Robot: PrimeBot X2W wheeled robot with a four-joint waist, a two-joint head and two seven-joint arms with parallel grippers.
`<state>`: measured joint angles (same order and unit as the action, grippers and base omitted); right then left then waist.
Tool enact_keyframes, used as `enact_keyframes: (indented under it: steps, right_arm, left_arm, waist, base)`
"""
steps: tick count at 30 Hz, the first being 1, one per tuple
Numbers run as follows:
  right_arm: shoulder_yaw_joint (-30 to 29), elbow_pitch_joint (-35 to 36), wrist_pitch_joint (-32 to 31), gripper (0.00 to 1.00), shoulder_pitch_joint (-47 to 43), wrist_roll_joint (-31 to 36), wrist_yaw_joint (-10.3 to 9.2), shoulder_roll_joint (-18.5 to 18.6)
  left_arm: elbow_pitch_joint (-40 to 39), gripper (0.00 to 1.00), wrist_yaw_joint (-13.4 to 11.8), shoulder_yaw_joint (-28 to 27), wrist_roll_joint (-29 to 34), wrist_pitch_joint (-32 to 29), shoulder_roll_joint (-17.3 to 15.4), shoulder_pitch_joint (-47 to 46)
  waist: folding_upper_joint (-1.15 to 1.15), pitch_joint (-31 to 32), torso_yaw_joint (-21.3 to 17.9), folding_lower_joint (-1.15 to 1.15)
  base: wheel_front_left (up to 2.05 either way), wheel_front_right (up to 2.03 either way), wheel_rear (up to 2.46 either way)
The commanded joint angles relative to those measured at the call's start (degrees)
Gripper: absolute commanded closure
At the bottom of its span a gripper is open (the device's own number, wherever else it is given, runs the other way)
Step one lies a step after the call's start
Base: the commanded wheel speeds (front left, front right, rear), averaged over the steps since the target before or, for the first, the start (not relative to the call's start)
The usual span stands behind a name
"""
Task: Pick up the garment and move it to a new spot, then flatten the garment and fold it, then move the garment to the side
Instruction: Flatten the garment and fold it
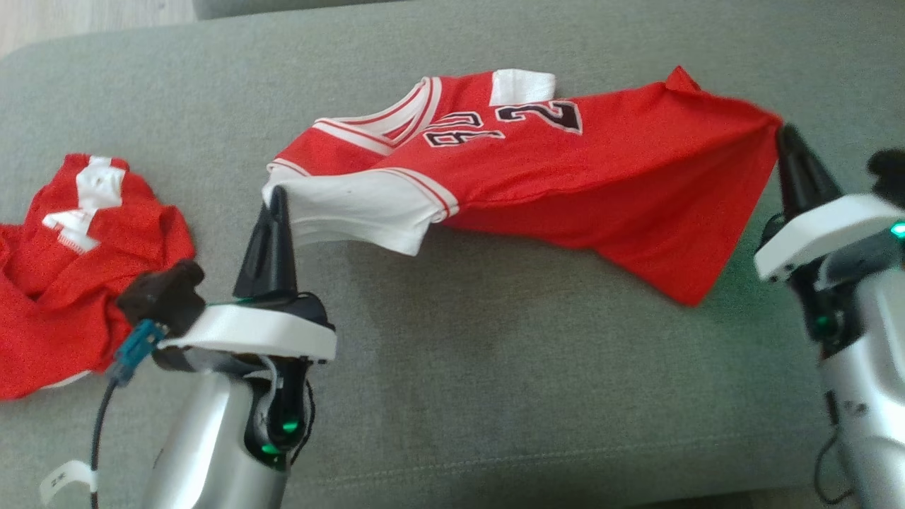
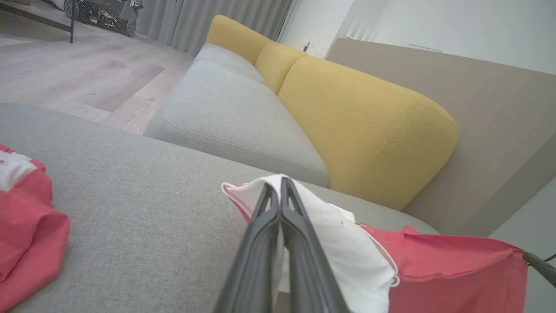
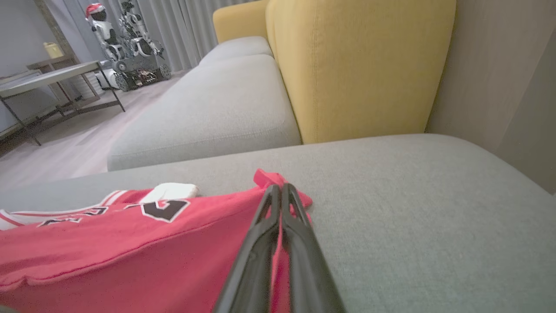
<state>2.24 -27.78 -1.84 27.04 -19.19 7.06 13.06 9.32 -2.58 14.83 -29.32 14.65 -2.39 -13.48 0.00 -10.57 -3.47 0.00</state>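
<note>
While left gripper (image 1: 277, 194) clamps jersey (image 1: 580, 170) by white sleeve (image 1: 353, 212) and right gripper (image 1: 783, 136) pinches right hem (image 1: 749, 152), keep taut, lower level

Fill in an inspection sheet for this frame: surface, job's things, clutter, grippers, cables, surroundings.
Surface: grey sofa seat.
Job's things: red jersey stretched between both grippers, partly lifted.
Clutter: second garment, red, crumpled at the left.
Grippers: left gripper shut on the white sleeve; right gripper shut on the hem corner.
Cables: black cable with blue plug by the left wrist.
Surroundings: yellow back cushions, wooden floor, curtains, table, robot figures.
</note>
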Motion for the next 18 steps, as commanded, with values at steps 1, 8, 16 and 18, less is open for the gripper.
enact_keyframes:
  steps: [1,8,16,18]
  right_arm:
    - [1.75,4.12,-1.14,1.0,0.29,-2.13,0.43,2.13]
    - [5.79,15.42,-8.04,1.0,-2.17,-12.77,0.43,9.23]
    - [7.55,25.79,-13.87,1.0,-2.01,-26.42,0.43,14.95]
    - [7.73,27.09,-13.69,1.0,-1.28,-26.48,0.43,16.13]
  left_arm:
    - [-2.33,1.0,-0.4,-2.57,0.66,0.35,-0.49,-1.13]
    - [-3.79,1.0,0.33,-4.63,1.71,0.35,-0.49,-1.54]
    - [-6.34,1.0,2.45,-6.41,1.01,0.35,-0.49,-4.92]
    - [-6.9,1.0,3.26,-6.44,1.54,0.35,-0.49,-6.4]
  waist:
    - [0.0,0.7,-0.66,0.0]
    - [0.0,2.76,-1.32,0.0]
    - [0.0,6.72,-0.61,0.0]
    - [0.0,8.02,-0.21,0.0]
  base:
    - [0.0,0.0,0.0]
    - [0.0,0.0,0.0]
    - [0.0,0.0,0.0]
    - [0.0,0.0,0.0]
